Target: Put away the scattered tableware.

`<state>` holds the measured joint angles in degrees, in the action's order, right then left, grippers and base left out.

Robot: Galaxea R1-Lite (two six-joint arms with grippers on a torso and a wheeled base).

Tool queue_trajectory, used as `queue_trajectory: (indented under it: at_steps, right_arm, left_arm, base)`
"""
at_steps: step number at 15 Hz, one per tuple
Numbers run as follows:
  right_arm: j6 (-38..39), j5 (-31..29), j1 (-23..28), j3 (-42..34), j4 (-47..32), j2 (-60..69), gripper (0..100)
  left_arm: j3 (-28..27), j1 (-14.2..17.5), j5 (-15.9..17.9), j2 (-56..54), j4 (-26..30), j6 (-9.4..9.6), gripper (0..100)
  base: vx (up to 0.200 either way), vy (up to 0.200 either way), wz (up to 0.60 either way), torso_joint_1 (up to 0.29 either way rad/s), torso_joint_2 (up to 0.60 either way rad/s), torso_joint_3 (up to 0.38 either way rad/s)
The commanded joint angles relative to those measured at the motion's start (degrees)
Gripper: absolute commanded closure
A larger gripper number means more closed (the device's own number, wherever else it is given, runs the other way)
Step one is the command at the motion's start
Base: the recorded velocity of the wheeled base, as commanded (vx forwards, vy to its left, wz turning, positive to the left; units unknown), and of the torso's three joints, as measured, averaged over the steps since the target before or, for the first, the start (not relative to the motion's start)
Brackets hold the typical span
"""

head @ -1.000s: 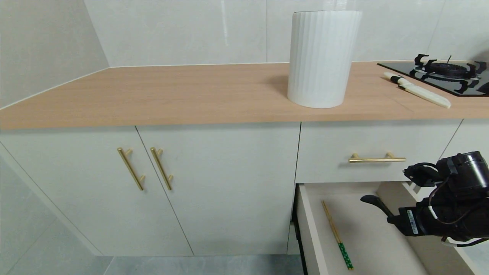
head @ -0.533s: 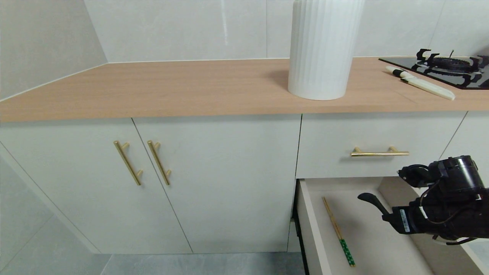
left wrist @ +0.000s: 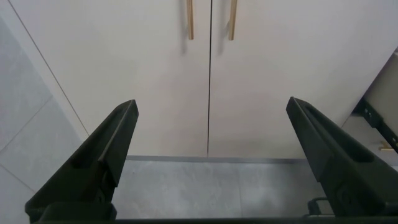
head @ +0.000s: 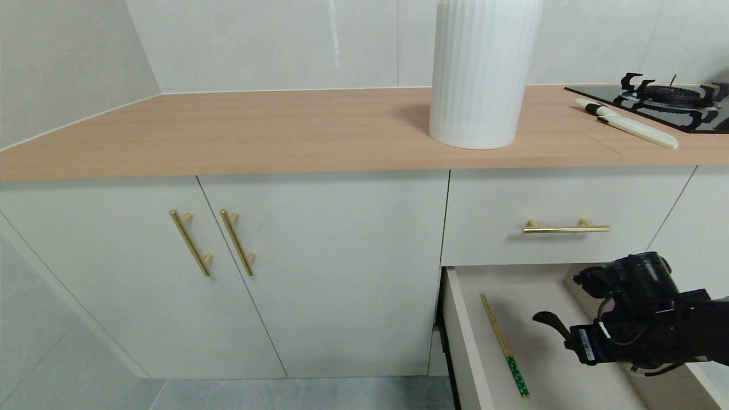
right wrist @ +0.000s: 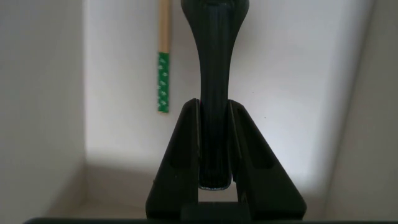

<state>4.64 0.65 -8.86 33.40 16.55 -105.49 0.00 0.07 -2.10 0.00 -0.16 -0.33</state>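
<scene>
Downward since half a second ago: the right arm has sunk deeper into the open drawer (head: 462, 336), while everything else in the head view sits as it did.

Far left, the left pincer (left wrist: 211, 162) hangs with its fingers spread wide and nothing between them, facing the cabinet doors (head: 239, 273) and the floor, well away from the work.

Inside the drawer, a pair of chopsticks (head: 504, 353) lies along the left wall, green ends toward the front. Just right of them, the black utensil (head: 548, 320) juts from the right pincer (head: 571, 340), which is clenched on its handle; it hovers above the drawer floor, not yet touching.

To set it down well, I would lower until the utensil nearly lies flat, parallel to the chopsticks and apart from them, then let go, so it does not drop and bounce.

Room is tight: the closed upper drawer front with its brass handle (head: 565, 229) stands behind the wrist, and the drawer's right wall stands close beside the arm. Straight up and back out looks safest.

On the worktop (head: 256, 131), a white ribbed container (head: 477, 74) and, further right, a cream knife (head: 626, 123) beside the hob (head: 672, 105) probably await their turn.
</scene>
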Motion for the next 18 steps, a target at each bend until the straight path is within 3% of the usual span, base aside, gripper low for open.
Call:
queue_trajectory:
  at_steps: [1, 5, 16, 17, 18]
  right_arm:
    - [0.10, -2.49, -0.28, 0.61, 2.78, -9.56, 100]
    - [2.39, -2.67, -0.19, -0.09, 12.27, -17.83, 100]
    - [2.39, -2.93, 0.07, -0.27, 15.44, -20.46, 100]
    - [2.39, -2.93, 0.07, -0.44, 15.53, -20.29, 0]
    - [2.39, -2.93, 0.07, -0.79, 15.53, -20.20, 0]
  left_arm:
    - [0.00, 0.01, -0.01, 0.09, -0.02, -0.02, 0]
    - [0.00, 0.01, -0.01, 0.09, -0.02, -0.02, 0]
    - [0.00, 0.01, -0.01, 0.09, -0.02, -0.02, 0]
    - [0.00, 0.01, -0.01, 0.09, -0.02, -0.02, 0]
    - [0.00, 0.01, -0.01, 0.09, -0.02, -0.02, 0]
  base:
    - [0.000, 0.000, 0.00, 0.000, 0.00, 0.000]
    - [0.000, 0.000, 0.00, 0.000, 0.00, 0.000]
    - [0.000, 0.000, 0.00, 0.000, 0.00, 0.000]
    - [0.000, 0.000, 0.00, 0.000, 0.00, 0.000]
    - [0.000, 0.000, 0.00, 0.000, 0.00, 0.000]
